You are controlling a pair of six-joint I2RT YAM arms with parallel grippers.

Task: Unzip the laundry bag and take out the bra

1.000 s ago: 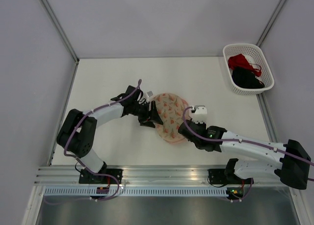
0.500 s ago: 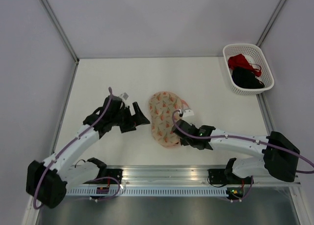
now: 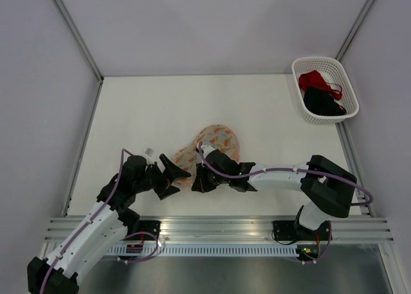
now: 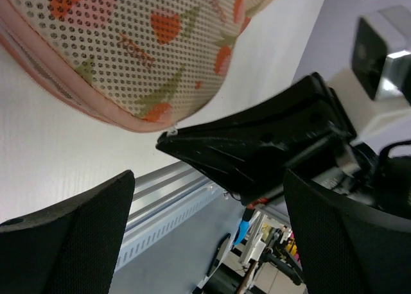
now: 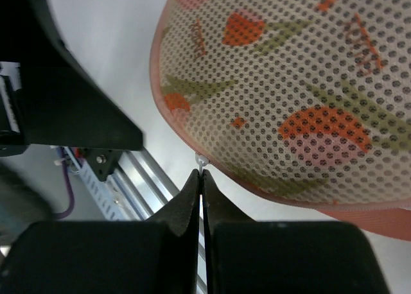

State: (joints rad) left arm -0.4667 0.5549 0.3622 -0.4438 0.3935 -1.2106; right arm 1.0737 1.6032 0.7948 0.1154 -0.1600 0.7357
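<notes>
The laundry bag (image 3: pixel 217 140), a beige mesh case with orange and green print, lies at the table's middle front, its near end pulled to the left. My right gripper (image 3: pixel 199 180) is at that near end. In the right wrist view the gripper (image 5: pixel 200 174) is shut on the small white zip pull (image 5: pixel 201 161) at the bag's pink edge (image 5: pixel 168 108). My left gripper (image 3: pixel 177 177) is open and empty just left of the bag, not touching it. The left wrist view shows the bag (image 4: pixel 128 50) above its spread fingers (image 4: pixel 70 236) and the right gripper (image 4: pixel 257 146) ahead. The bra is hidden.
A white lattice basket (image 3: pixel 307 66) at the back right holds a red garment (image 3: pixel 314 81) and a dark one (image 3: pixel 324 103). A metal rail (image 3: pixel 212 226) runs along the near edge. Grey walls close in the left, back and right.
The left gripper has left the bag's left edge and drawn back toward the near left. The right gripper has moved left along the bag's near edge, stretching the bag that way.
</notes>
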